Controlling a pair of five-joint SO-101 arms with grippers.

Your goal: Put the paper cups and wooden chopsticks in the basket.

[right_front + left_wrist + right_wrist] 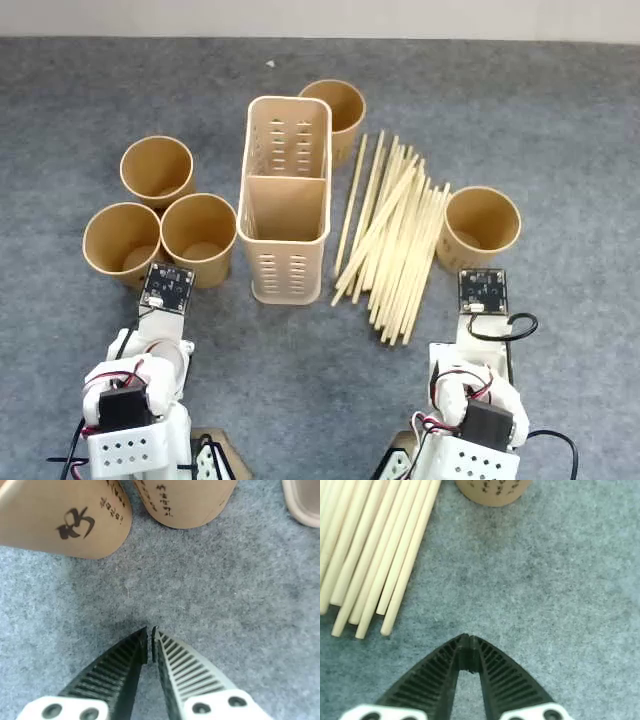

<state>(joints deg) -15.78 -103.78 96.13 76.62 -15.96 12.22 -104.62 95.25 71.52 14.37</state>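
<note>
A cream slotted basket [286,200] stands upright mid-table. Three paper cups sit left of it [157,169] [121,239] [198,238], one behind it [335,108], one at the right [482,227]. A pile of wooden chopsticks [393,234] lies between the basket and the right cup. My left gripper [149,631] is slightly open and holds nothing, low over the carpet just short of two cups [65,517] [182,500]. Shut and also bare, my right gripper [468,639] hovers near the chopstick ends [375,560] and the right cup's base [492,490].
Grey carpet [560,130] covers the table. Both arm bases [135,420] [470,425] sit at the near edge. The basket's corner [304,502] shows in the left wrist view. Open carpet lies between the arms and at the far corners.
</note>
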